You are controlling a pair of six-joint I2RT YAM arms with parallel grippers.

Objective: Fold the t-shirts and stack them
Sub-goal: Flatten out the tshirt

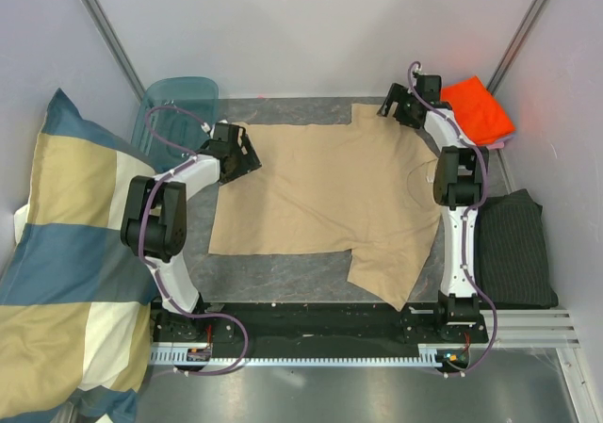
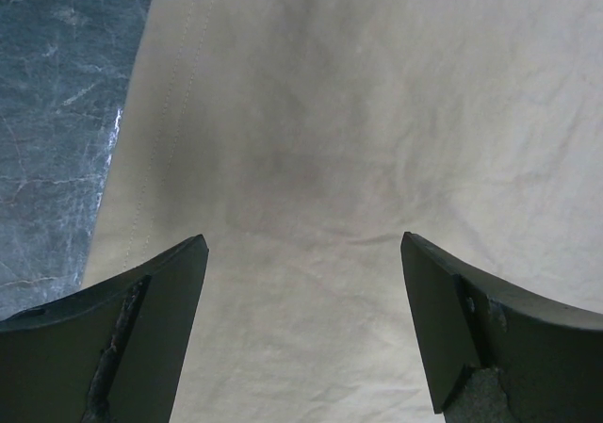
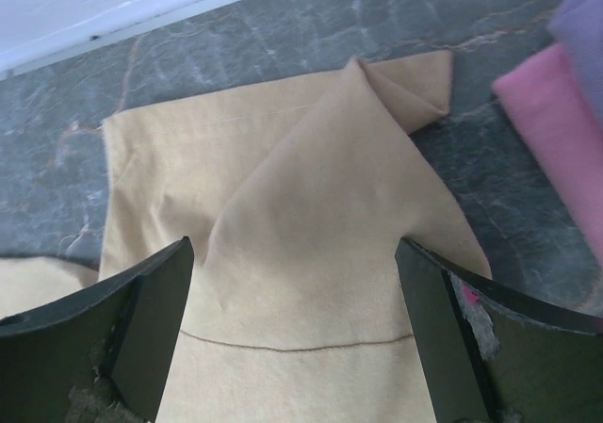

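**Top external view: tan shirt lying flat, both pincers hanging open over its far edge**

Top external view is showing the tan t-shirt (image 1: pixel 320 192) lying spread on the counter (image 1: pixel 283 277), with its hem pointing toward the left arm and its collar toward the right arm. The left pincer (image 1: pixel 247 156) is hovering over the far hem corner with its jaws apart and gripping nothing. Its wrist camera is looking down at a slant on bare cloth, the stitched hem (image 2: pixel 155 131) running just left of centre. The right pincer (image 1: pixel 389 105) is hanging over the far sleeve (image 3: pixel 405 89), jaws wide apart and likewise empty. That sleeve's tip is lying turned over on itself.

The folded orange t-shirt (image 1: pixel 478 109) is sitting in the far right corner atop a pink one (image 3: pixel 556 131), near the right pincer.

The step in hand is looking like the grasp for the first lengthwise fold. The next move is calling for both pincers to drop and pinch the far edge at hem and sleeve. They then need to be carrying it toward the near edge together, so the cloth is not skewing.
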